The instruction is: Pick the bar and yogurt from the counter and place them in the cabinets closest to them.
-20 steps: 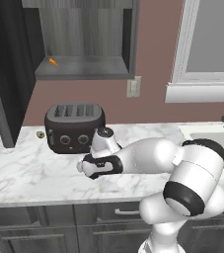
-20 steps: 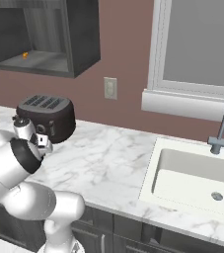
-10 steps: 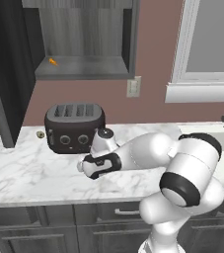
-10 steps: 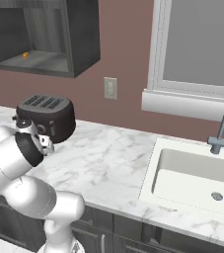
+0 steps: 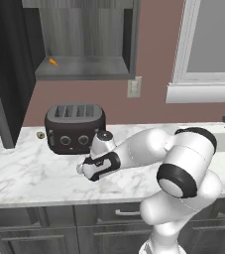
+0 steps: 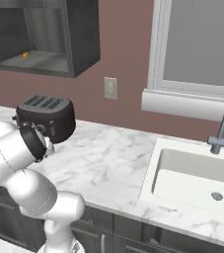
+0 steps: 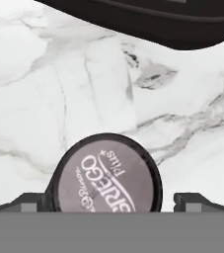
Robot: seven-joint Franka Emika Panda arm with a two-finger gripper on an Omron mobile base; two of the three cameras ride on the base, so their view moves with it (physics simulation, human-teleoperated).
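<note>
I am holding my jaws [image 7: 107, 201] wide open, and they are gripping nothing. The yogurt [image 7: 104, 175] is sitting right between my two fingertips [image 7: 195, 201], one on each side of it, and I am looking down on its round grey lid with writing on it. It is standing on the white marble table [image 7: 44, 84]. Just past the yogurt, the black toaster [image 5: 75, 128] is sitting on the table. High above my jaws, the cabinet [image 5: 82, 67] is hanging open, with a tiny orange thing [image 5: 53, 62] lying on its grey shelf. I cannot tell what that thing is
</note>
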